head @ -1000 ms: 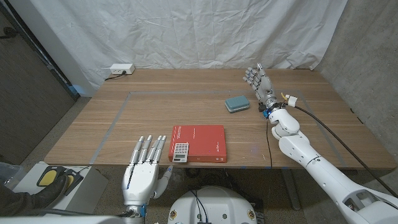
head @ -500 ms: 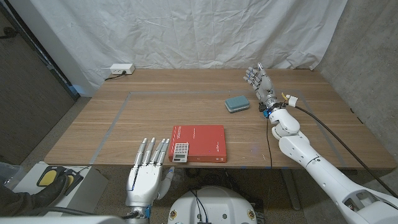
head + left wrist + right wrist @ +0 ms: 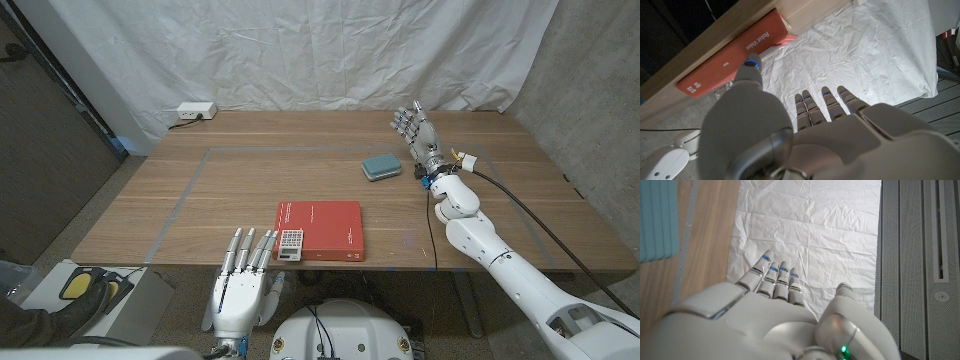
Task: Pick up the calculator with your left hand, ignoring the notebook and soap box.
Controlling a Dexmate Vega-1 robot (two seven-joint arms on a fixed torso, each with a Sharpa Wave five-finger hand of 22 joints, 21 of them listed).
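White sheeting hangs behind the wooden table, and the small grey calculator lies just right of your left hand's fingertips, on the near corner of the flat red notebook. Reach forward and slightly right, come down over the calculator and pinch its edges, leaving the notebook and the teal soap box alone. Left hand is at the near table edge, fingers straight and apart, holding nothing; right hand stands upright beside the soap box, empty, fingers extended.

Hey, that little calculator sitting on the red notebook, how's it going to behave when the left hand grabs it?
The calculator looks small, flat and rigid, so probably light. It lies on the smooth red notebook at the table's near edge, so it may slide. Its low profile likely leaves little to grip.
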